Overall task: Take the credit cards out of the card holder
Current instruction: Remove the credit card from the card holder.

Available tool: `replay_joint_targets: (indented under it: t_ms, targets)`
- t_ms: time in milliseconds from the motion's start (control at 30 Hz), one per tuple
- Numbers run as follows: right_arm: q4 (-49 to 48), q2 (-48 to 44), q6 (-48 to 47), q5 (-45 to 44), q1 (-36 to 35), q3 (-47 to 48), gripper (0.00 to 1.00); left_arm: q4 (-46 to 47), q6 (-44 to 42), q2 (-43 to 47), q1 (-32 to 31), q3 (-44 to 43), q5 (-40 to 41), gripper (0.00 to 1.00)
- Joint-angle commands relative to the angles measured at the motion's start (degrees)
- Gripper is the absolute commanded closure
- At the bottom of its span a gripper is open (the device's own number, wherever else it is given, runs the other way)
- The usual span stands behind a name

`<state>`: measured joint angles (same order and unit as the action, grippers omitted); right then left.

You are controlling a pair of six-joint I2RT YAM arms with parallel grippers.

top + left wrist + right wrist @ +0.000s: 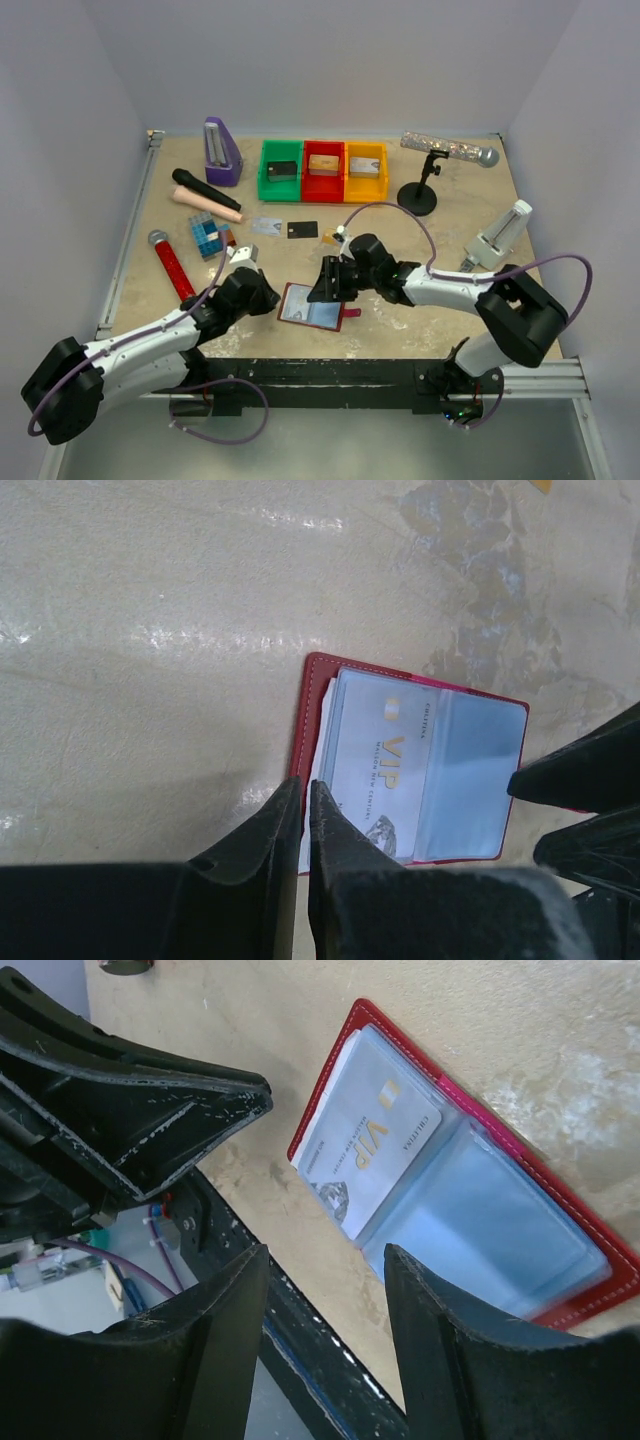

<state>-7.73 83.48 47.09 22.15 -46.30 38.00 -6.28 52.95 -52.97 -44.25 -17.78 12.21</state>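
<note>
The card holder (312, 310) lies open near the table's front edge, dark red with pale blue lining (470, 770) (500, 1220). A silvery "VIP" card (385, 760) (365, 1140) sits in its left pocket, with more card edges behind it. My left gripper (270, 300) (305, 792) is shut, its tips at the holder's left red edge. My right gripper (326, 286) (325, 1260) is open and empty, just above the holder's right half. A silvery card (265, 226), a black card (302, 229) and a gold-tan card (331, 237) lie on the table behind.
Green (281, 172), red (322, 166) and yellow (365, 166) trays stand at the back. A purple metronome (221, 152), black microphone (200, 187), red microphone (172, 262) and blue tiled block (205, 236) are left. A microphone stand (418, 196) and white metronome (500, 238) are right.
</note>
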Motion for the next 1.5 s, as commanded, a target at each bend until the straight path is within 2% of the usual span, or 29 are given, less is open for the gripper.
replay_joint_targets:
  t_ms: [0,200,867,1467]
  targets:
    - [-10.3,3.2,5.9,3.3,-0.5,0.4,0.45,5.3,0.1,-1.3,0.4,0.4,-1.7,0.90]
    - [-10.8,7.7,7.0,3.7,-1.1,1.2,0.45,9.3,0.5,-3.7,0.3,2.6,-3.6,1.00]
    - [-14.7,15.1,11.4,3.9,-1.7,2.1,0.48,12.6,2.1,-3.7,-0.5,9.8,-6.8,1.00]
    - [-16.1,16.1,14.3,1.7,-1.7,0.1,0.48,9.6,4.1,3.3,-3.3,13.7,-5.8,1.00]
